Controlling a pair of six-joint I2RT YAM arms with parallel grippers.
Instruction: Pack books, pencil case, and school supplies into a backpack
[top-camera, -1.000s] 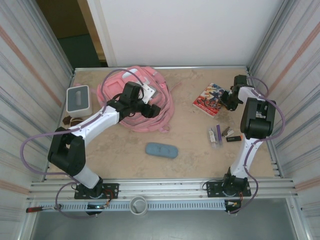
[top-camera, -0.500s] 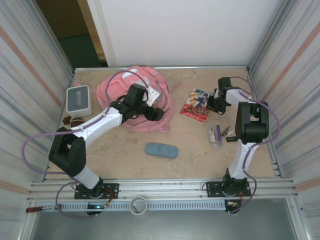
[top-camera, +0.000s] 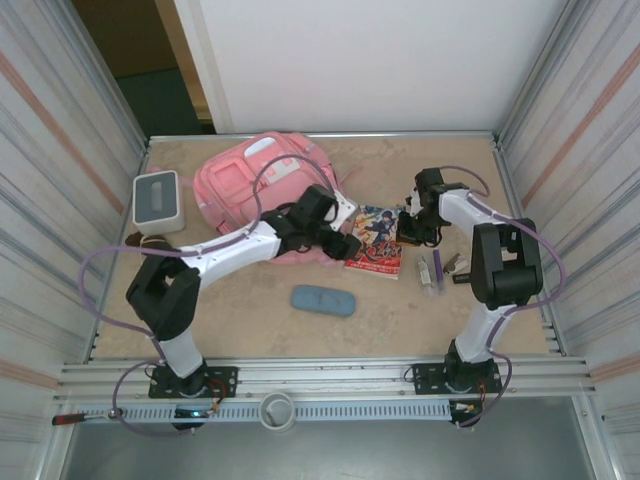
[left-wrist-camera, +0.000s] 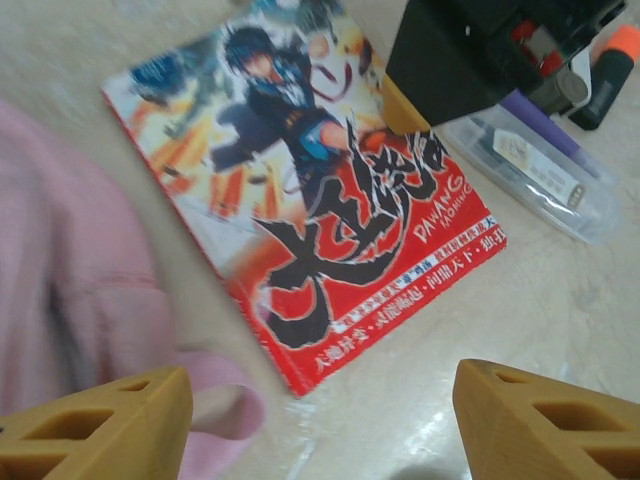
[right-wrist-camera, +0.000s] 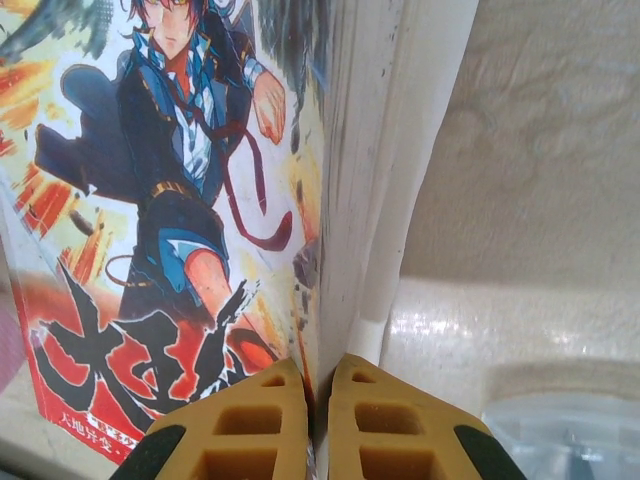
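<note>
Pink backpack (top-camera: 240, 185) lies on beige tabletop (top-camera: 250, 325) between corrugated panels (top-camera: 60, 150).

The left claw (left-wrist-camera: 320, 412), spread wide, hovers above the comic book (left-wrist-camera: 300, 200) just beside the pink backpack (left-wrist-camera: 70, 280).

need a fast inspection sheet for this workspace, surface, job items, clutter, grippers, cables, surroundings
surface: beige marbled table, no spills seen
job's things: pink backpack lying at the back left; comic book lying beside its right edge; pencil case alone toward the front; school supplies right of the book
clutter: white box and brown lumps at the left edge
grippers: left gripper open above the book's near corner; right gripper shut on the book's page edge
cables: purple cables loop off both arms, one arching over the backpack
surroundings: metal walls on both sides, white panel behind, rail in front
</note>
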